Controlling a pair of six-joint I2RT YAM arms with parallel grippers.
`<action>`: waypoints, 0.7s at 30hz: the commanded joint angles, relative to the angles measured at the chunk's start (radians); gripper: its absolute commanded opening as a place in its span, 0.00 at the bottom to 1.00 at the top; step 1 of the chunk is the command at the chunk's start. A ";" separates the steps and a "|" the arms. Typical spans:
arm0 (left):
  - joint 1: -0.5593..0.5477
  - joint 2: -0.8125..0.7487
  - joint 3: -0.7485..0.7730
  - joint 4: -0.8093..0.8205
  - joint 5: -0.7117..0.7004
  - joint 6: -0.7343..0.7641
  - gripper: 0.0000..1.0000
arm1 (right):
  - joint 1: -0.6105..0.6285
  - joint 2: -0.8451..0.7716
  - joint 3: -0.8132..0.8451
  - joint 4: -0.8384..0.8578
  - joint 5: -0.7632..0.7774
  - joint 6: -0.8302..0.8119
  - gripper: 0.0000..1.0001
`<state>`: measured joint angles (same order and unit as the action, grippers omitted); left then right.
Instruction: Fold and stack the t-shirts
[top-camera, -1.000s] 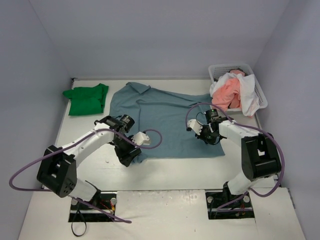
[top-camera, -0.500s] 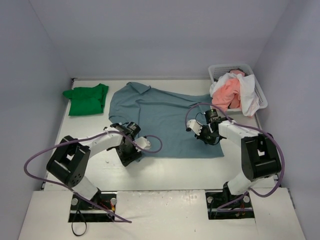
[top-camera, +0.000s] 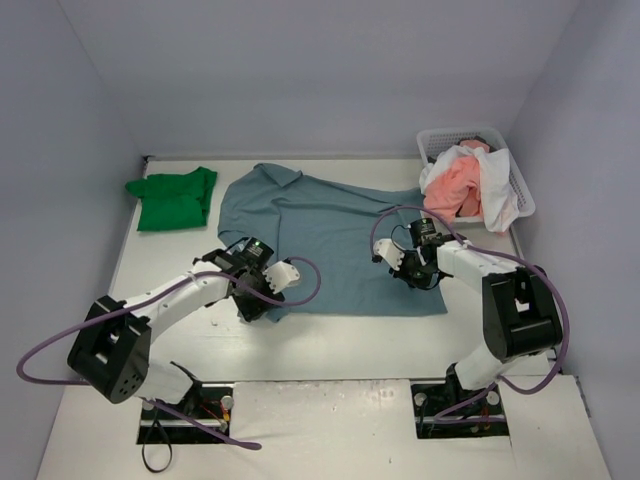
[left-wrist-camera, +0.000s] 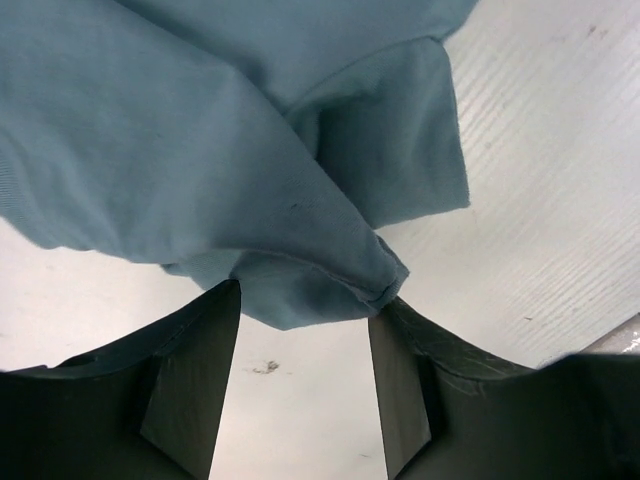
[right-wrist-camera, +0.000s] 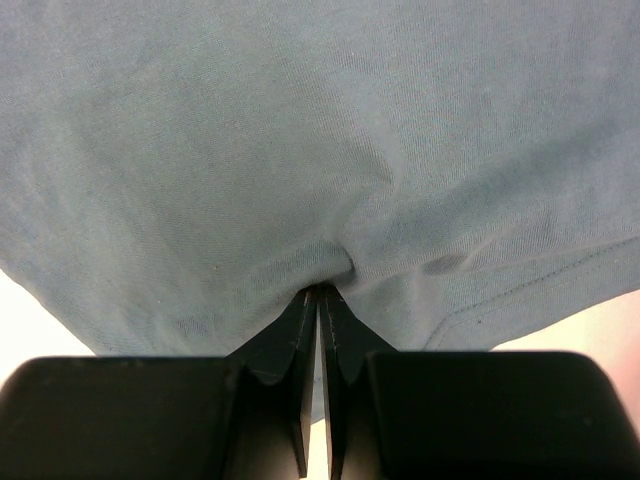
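Note:
A light blue t-shirt (top-camera: 330, 240) lies spread on the table's middle. My left gripper (top-camera: 256, 300) is at its near left corner and stands open. In the left wrist view that bunched corner (left-wrist-camera: 320, 280) sits just at the gripper (left-wrist-camera: 305, 305), with bare table between the fingers (left-wrist-camera: 190, 390). My right gripper (top-camera: 414, 272) is shut on a pinched fold of the blue t-shirt (right-wrist-camera: 330, 150) near its right hem, and the gripper (right-wrist-camera: 320, 292) shows its jaws pressed together. A green t-shirt (top-camera: 173, 198) lies folded at the far left.
A white mesh basket (top-camera: 478, 138) stands at the back right, with a salmon pink t-shirt (top-camera: 455, 183) and a white t-shirt (top-camera: 497, 190) spilling over its rim. Purple cables loop off both arms. Grey walls close in the table (top-camera: 340, 340).
My left arm has shifted its pose at the blue t-shirt's near left corner, and its gripper has crept slightly toward the cloth. The right arm and its grip have not moved.

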<state>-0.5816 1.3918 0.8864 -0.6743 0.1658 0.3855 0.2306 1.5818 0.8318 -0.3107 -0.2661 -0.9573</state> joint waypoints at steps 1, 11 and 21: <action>-0.001 0.003 -0.001 -0.017 0.046 0.000 0.48 | 0.018 0.015 -0.026 -0.088 -0.067 0.025 0.03; 0.000 0.000 0.006 -0.045 0.070 0.009 0.41 | 0.016 0.030 -0.017 -0.087 -0.082 0.028 0.02; 0.000 0.035 -0.018 -0.016 0.058 -0.007 0.41 | 0.016 0.023 -0.026 -0.088 -0.093 0.028 0.03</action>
<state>-0.5816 1.4258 0.8669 -0.6979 0.2199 0.3836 0.2310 1.5818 0.8322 -0.3111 -0.2916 -0.9463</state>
